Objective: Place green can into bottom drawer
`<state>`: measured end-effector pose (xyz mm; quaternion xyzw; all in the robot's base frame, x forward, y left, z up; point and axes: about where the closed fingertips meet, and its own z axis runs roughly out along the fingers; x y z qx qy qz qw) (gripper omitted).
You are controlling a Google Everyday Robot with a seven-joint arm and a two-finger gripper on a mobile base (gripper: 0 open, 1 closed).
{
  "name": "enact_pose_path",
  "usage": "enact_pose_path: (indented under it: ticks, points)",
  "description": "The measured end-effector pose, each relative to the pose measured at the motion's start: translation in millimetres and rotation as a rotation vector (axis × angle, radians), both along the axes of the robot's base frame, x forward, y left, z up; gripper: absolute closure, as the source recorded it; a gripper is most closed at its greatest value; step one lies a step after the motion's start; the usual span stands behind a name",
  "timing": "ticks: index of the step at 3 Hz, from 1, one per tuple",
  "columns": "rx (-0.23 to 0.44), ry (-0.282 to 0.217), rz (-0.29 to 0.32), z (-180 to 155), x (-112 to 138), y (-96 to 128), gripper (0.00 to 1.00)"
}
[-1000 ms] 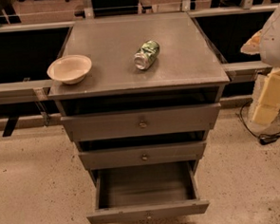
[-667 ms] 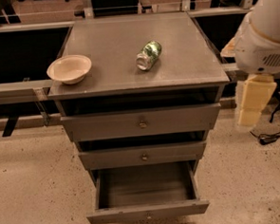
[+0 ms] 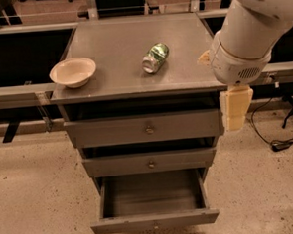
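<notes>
Green can (image 3: 156, 58): I see it lying on its side on the bench (image 3: 116, 36), well right of the beige bowl (image 3: 73, 72).
Bottom drawer (image 3: 154, 221): pulled open.
Gripper (image 3: 237, 118): hangs beside the bench's right edge, apart from the can; open or closed, I cannot tell.

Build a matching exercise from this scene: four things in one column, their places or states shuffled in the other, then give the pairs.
1. green can
2. beige bowl
3. bottom drawer
4. tool

A. pulled open
B. hanging beside the right edge of the cabinet
C. lying on its side on top
D. upright near the top's left edge

Pairs: 1-C, 2-D, 3-A, 4-B.
</notes>
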<state>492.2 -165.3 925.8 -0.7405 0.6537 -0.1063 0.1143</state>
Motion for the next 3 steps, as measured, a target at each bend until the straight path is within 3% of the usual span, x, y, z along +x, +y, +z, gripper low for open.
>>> enact_pose_path:
  ticks: [1,2,3]
  points:
    - [0.025,-0.004,0.052,-1,3,2,0.00]
    - [0.050,-0.076,0.172,-7,42,6,0.00]
    - [0.049,-0.187,0.349,-8,105,19,0.00]
